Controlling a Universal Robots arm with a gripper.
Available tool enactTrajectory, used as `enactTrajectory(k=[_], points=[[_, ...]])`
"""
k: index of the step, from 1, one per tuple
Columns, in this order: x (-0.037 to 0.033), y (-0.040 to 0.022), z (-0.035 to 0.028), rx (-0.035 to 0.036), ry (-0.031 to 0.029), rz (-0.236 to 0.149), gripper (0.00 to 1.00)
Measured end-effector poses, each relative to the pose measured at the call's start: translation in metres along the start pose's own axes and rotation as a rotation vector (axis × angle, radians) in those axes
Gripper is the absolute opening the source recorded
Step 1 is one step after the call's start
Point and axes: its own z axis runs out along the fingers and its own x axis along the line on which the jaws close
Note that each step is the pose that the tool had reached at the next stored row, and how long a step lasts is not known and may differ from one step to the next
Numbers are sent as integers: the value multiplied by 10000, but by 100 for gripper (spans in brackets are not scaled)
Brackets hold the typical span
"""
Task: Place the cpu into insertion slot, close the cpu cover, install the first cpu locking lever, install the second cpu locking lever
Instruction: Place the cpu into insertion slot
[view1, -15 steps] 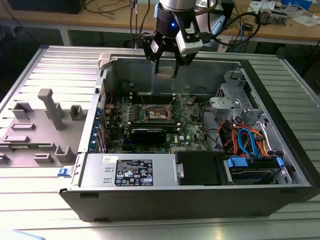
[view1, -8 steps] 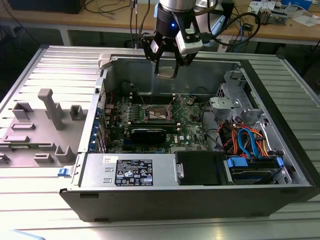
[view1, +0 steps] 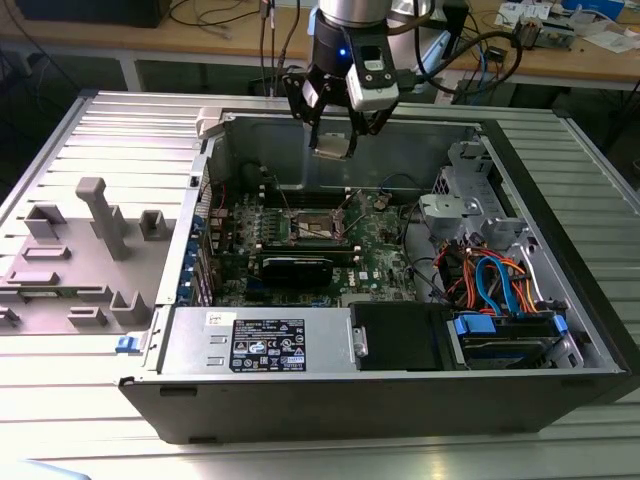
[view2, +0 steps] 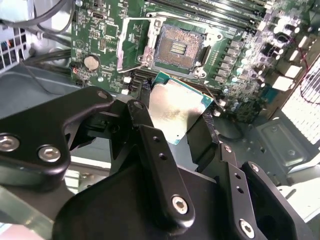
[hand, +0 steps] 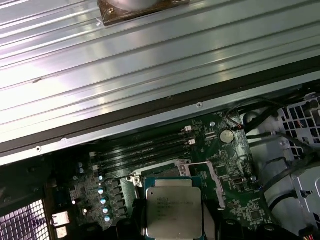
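The gripper (view1: 333, 142) was closed on the cpu (view1: 333, 146) and held it by two opposite edges, in the air above the far part of the open computer case (view1: 560, 300). In the second wrist view, the black fingers (view2: 146, 107) pressed against the sides of the cpu (view2: 179, 107), and its dull silver top faced the camera. In the first wrist view the cpu (hand: 173, 212) appeared flat, with a green edge around the metal top.

The insertion slot (view1: 318, 227) lay on the green motherboard (view1: 380, 255), lower than the cpu and well apart from it. In the second wrist view the insertion slot (view2: 179, 47) showed its brownish contact field uncovered, and the cpu cover (view2: 134, 40) stood lifted at one side of it, not lying on the slot.

Just on the near side of the slot was a long black card (view1: 300, 266). At the near wall of the case sat a power supply (view1: 265, 342) with a label. Blue cables (view1: 497, 280) lay at the exterior view's right. The case rested on a ribbed metal worktop (view1: 120, 410), and a grey fixture (view1: 100, 215) with upright posts stood on it at the exterior view's left. A round coin battery (view2: 90, 62) was on the motherboard near the slot.
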Motion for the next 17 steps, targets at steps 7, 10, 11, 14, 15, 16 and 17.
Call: enactTrajectory(k=[7, 10, 11, 14, 15, 16, 17], points=[[-1, -2, 23, -29, -60, 898, 54], [3, -3, 27, -36, -76, 1130, 54], [3, -3, 27, -37, -76, 1131, 54], [2, -2, 32, -40, -78, 1151, 54], [2, -3, 35, -42, -83, 1220, 54], [1, -4, 44, -49, -98, 1454, 54], [2, -4, 49, -53, -106, 1578, 54]])
